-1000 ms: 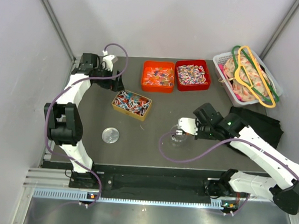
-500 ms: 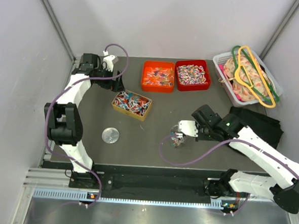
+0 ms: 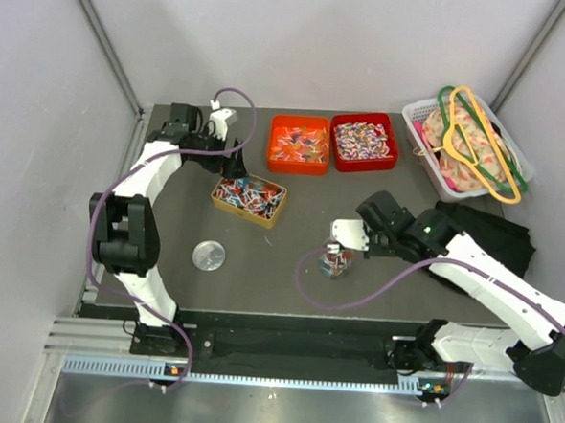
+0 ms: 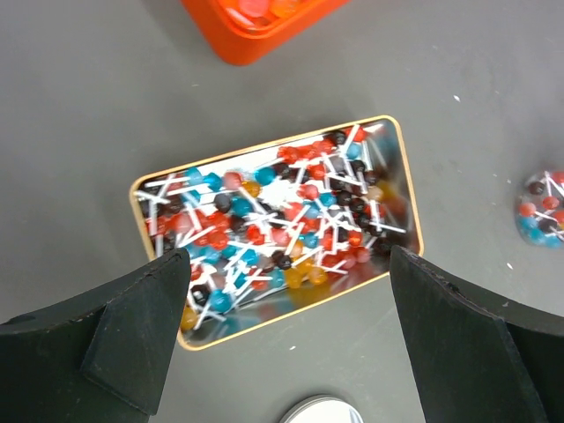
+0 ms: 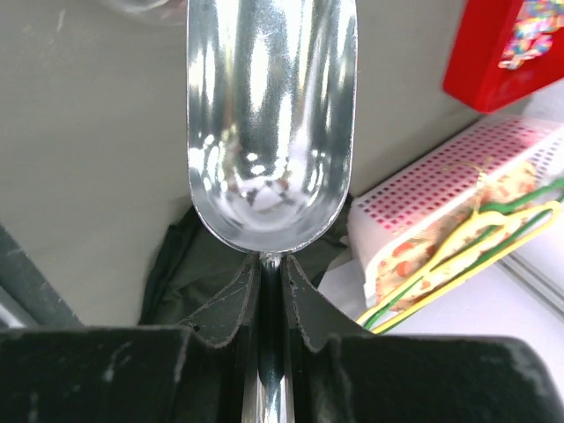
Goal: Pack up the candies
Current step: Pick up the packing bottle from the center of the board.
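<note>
Closest to the table's (image 3: 277, 293) near edge lay a round silver lid (image 3: 209, 256), with bare tabletop on all sides of it. To its right, well apart, stood a small clear jar (image 3: 334, 263) with some candies in it. The right gripper (image 5: 270, 261) hung just behind the jar, its fingers (image 5: 231, 295) pressed together on the thin handle of a metal scoop (image 5: 269, 115) whose shiny bowl pointed left over the table. A black cloth (image 3: 497, 234) lay under that arm, reaching toward the table's right edge.

Farther in sat a gold-rimmed tin (image 4: 407, 198) heaped with the candies (image 4: 282, 220), a strip of open tabletop between it and the jar. The left gripper (image 3: 232, 162) hovered over the tin's far side, fingers (image 4: 145, 339) spread wide, one tip over each short end.

Beyond, an orange tray (image 3: 299, 143) and a red tray (image 3: 363, 142) stood side by side, touching. A white basket (image 3: 421, 114) of hangers filled the far right corner.
</note>
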You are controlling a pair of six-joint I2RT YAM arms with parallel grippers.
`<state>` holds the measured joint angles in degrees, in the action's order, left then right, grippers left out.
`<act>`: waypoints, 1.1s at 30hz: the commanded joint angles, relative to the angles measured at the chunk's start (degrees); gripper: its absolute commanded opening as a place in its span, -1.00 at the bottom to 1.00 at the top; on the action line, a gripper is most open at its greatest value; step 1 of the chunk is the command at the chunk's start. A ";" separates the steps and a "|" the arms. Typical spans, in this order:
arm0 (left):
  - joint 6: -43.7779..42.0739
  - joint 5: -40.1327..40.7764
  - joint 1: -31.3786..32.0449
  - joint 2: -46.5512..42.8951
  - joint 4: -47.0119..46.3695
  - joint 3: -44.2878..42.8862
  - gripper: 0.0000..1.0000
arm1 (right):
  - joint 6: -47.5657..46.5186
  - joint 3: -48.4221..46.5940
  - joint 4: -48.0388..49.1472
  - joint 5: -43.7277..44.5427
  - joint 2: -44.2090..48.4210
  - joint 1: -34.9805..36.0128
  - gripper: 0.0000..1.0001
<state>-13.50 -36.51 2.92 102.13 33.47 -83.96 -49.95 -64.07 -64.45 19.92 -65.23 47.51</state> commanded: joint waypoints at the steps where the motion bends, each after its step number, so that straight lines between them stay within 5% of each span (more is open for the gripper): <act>1: -1.53 -3.30 2.43 -3.42 -0.96 0.47 0.98 | 1.35 -7.11 3.80 -2.50 3.52 -2.32 -1.00; 19: -3.46 1.52 28.00 -2.29 -1.22 -1.99 0.98 | 13.12 0.44 14.26 -23.96 13.90 -39.32 -1.00; 33: -8.56 10.06 41.10 0.79 -1.31 -2.52 0.98 | 22.53 2.46 11.80 -18.62 20.32 -40.47 -1.00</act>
<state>-19.70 -28.82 41.21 101.43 33.32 -84.97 -31.16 -61.36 -53.54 -1.08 -47.03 7.68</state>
